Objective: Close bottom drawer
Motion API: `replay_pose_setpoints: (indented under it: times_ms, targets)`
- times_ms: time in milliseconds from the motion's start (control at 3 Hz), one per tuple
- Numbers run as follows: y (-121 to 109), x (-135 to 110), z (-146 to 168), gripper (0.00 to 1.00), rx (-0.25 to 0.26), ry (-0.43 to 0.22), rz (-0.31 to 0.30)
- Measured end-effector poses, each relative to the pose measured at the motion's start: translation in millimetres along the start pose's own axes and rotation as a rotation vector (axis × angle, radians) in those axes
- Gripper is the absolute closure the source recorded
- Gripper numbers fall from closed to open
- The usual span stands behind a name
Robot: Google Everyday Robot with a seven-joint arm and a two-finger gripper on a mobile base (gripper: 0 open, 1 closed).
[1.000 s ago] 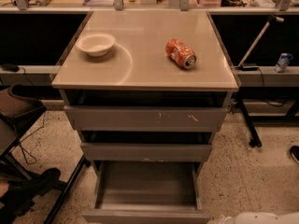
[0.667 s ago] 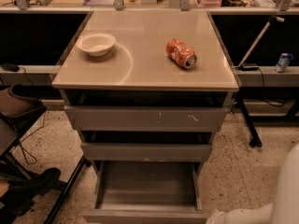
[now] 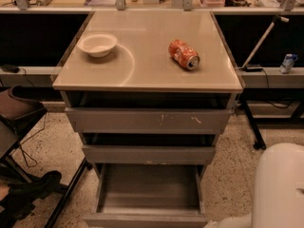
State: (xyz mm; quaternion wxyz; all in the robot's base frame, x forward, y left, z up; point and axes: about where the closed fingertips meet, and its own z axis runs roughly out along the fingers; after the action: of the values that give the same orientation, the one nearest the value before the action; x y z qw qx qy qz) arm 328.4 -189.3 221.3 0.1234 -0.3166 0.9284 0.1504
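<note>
The bottom drawer [image 3: 149,190] of the grey cabinet is pulled far out. Its grey box interior is open to view and looks empty, and its plain flat front [image 3: 145,220] lies at the lower edge of the view. Above it are the mid-width drawer front [image 3: 148,154] and the widest drawer front [image 3: 148,121] with white scratch marks, both slightly out. A white rounded part of my arm [image 3: 280,189] fills the bottom right corner, right of the open drawer. My gripper is out of view.
A white bowl [image 3: 97,44] and an orange soda can [image 3: 184,54] lying on its side sit on the cabinet's beige top [image 3: 142,77]. A dark chair [image 3: 19,115] and black legs stand at the left. A black stand [image 3: 251,127] stands at the right.
My white arm has come up into the bottom right corner and now covers more of it. The drawers, bowl and can have not moved.
</note>
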Motion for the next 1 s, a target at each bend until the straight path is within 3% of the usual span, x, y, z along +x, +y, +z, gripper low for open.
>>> replay_pose_setpoints:
  times_ms: [333,667,1000]
  targets:
    - [11,18,12,0.00,-0.043,0.009,-0.017]
    - [30,29,53,0.00,-0.142,-0.008,-0.049]
    - [42,12,89,0.00,-0.205,-0.023,-0.090]
